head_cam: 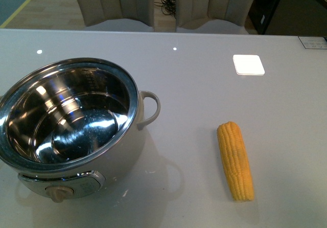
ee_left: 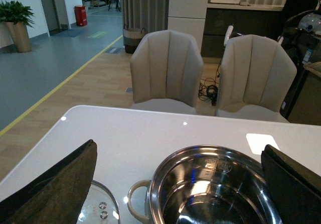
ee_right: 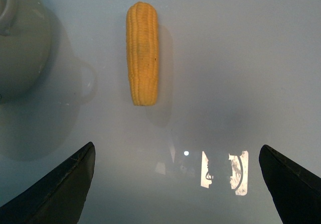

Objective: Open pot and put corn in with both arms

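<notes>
**R arm to grab corn; pot already open**

R gripper (ee_right: 176, 146): fingers spread wide, nothing between them. The corn (ee_right: 142, 53) lies on the table (head_cam: 194, 100) ahead of it, outside the jaws. L gripper (ee_left: 178, 146): also spread and empty, held level, high above the table and back from the pot (head_cam: 122, 156).

Front view: pot sits at approx 8 o'clock, uncovered, steel inside bare. Corn is at approx 4 o'clock, well apart from the pot and off to its 3 o'clock side. Cob axis runs roughly 12 to 6.

A glass lid (ee_left: 98, 209) lies flat on the table just beside the pot, so the opening looks done. My read: next is the corn pickup w/ R arm.

Tips:
- Jaw closing line already crosses the cob's width, so keep wrist angle.
- Advance till mid-cob sits between the fingers, then drop.
- Cob is round and the table glossy, so it may roll. Close slowly, centred.
- Lift clear of the pot handle (head_cam: 149, 109) and rim, then release low inside.
</notes>
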{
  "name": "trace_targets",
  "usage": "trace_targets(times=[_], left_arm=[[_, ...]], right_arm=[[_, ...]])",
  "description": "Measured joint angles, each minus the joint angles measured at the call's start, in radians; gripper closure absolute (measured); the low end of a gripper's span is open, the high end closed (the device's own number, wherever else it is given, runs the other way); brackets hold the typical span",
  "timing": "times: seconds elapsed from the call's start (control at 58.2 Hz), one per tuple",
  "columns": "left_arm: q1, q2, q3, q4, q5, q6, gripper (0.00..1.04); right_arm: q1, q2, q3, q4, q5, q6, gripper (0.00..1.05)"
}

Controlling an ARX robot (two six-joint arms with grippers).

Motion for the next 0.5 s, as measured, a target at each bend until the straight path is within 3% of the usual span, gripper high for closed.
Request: trace_targets(times=[0.103,0.206,0.378,0.498], left_arm=[[0.000,0.000,0.000,0.000,0.000,0.000,0.07],[0.000,0.000,0.000,0.000,0.000,0.000,0.07],[0.000,0.000,0.000,0.000,0.000,0.000,0.07],[0.000,0.000,0.000,0.000,0.000,0.000,0.07]], right_arm=[[0.050,0.166,0.008,0.135,0.029,0.000,0.09],[0.134,0.462,0.057,0.370,0.055,0.006,0.09],[0.240,0.792,0.130,0.573,0.100,0.003,0.09],[0.264,0.995,0.188,0.644,0.128,-0.005,0.09]])
